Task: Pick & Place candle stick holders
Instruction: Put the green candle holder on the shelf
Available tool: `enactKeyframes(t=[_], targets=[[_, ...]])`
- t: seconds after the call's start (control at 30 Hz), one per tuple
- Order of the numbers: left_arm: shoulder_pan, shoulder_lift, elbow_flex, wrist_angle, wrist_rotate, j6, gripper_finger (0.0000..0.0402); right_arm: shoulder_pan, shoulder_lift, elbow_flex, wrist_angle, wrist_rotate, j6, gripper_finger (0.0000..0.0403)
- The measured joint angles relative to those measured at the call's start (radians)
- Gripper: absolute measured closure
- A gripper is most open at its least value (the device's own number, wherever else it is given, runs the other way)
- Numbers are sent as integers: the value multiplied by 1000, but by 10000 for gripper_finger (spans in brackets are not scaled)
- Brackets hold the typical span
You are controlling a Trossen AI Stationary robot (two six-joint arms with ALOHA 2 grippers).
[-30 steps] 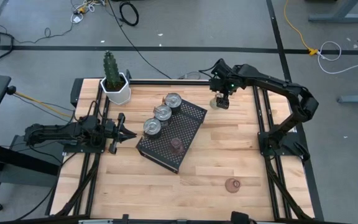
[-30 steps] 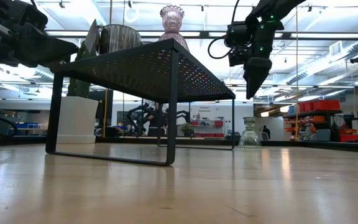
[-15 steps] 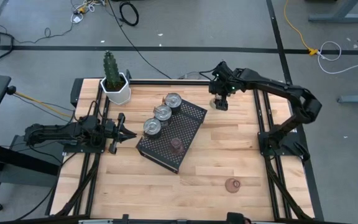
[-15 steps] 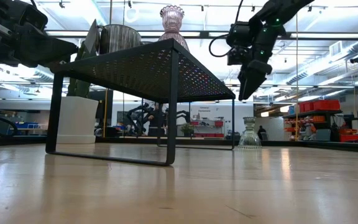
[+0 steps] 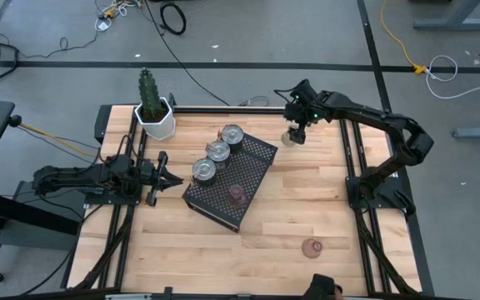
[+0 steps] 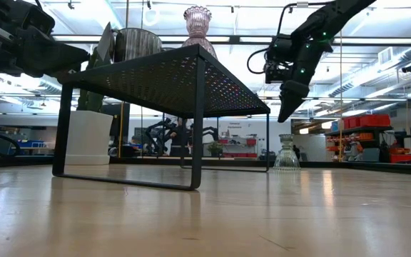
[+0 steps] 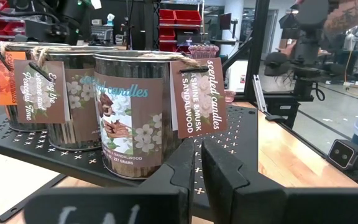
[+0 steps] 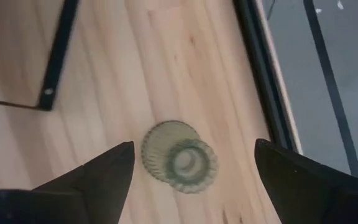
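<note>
Right end effector (image 8: 188,180) hangs spread above the olive-green ribbed glass candle holder (image 8: 179,157) beyond the black perforated tray (image 5: 230,185), seemingly lining up a grasp.

Right arm reaches from its base on the right side across to the far right part of the table, elbow bent, wrist pitched down. Right hand (image 5: 295,136) hangs raised off the surface, fingers (image 8: 98,180) spread wide, nothing between them. Left arm is folded back over its base at the left edge, left hand (image 5: 172,178) pointing inward, fingers (image 7: 185,168) pressed together, holding nothing.
</note>
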Motion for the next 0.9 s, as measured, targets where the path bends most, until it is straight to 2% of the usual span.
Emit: enactKeyframes(t=[0.33,0.9], targets=[[0,0,0,0,0,0,367,-46,50,-1,25,-34,55,72],[0,0,0,0,0,0,367,-50,141,-1,16,2,75,72]])
